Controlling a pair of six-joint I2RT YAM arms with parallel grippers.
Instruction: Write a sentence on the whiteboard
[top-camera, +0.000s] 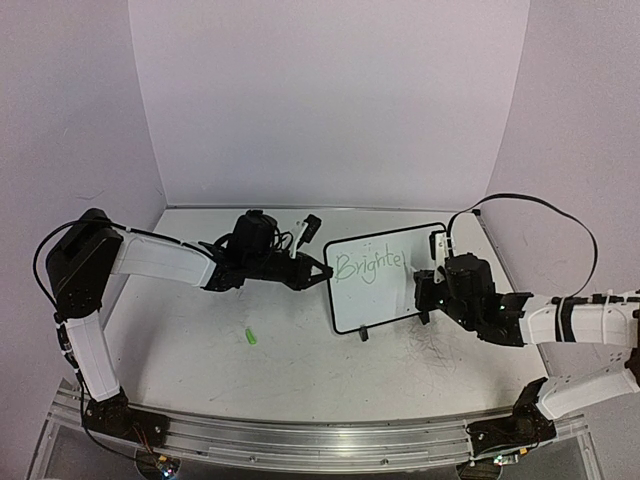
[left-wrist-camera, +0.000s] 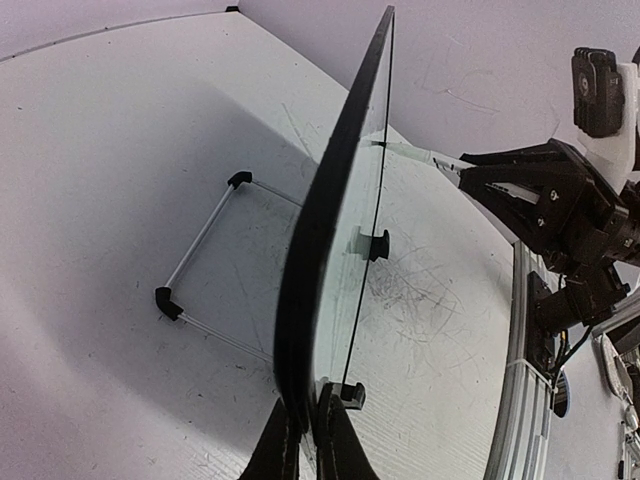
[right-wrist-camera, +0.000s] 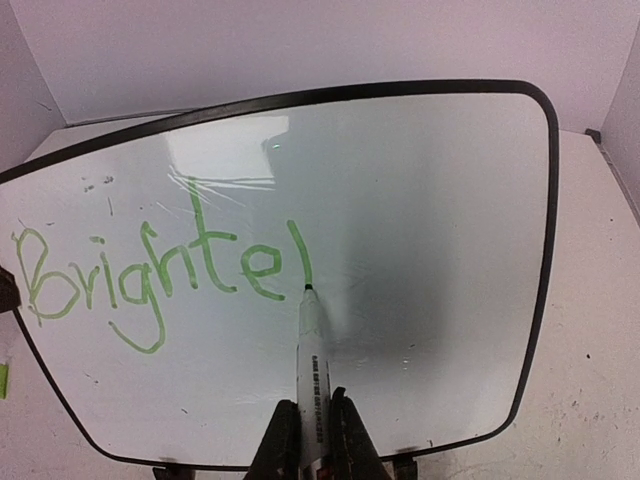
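Note:
The whiteboard (top-camera: 378, 302) stands tilted at the table's middle right. The sentence (top-camera: 365, 267) reads "Brighte" in green, followed by one upright stroke. My left gripper (top-camera: 325, 275) is shut on the board's left edge. The left wrist view shows the gripper (left-wrist-camera: 305, 432) pinching the black frame (left-wrist-camera: 330, 220). My right gripper (top-camera: 425, 290) is shut on a white marker (right-wrist-camera: 312, 355). The marker's green tip touches the board (right-wrist-camera: 430, 200) at the foot of the last stroke of the sentence (right-wrist-camera: 160, 265). The right gripper (right-wrist-camera: 312, 428) shows at the bottom of its wrist view.
A small green marker cap (top-camera: 250, 337) lies on the tabletop left of the board. The board's wire stand with black feet (left-wrist-camera: 205, 270) rests behind it. Grey scratch scribbles (top-camera: 435, 345) mark the table near the right arm. Walls close off the back and sides.

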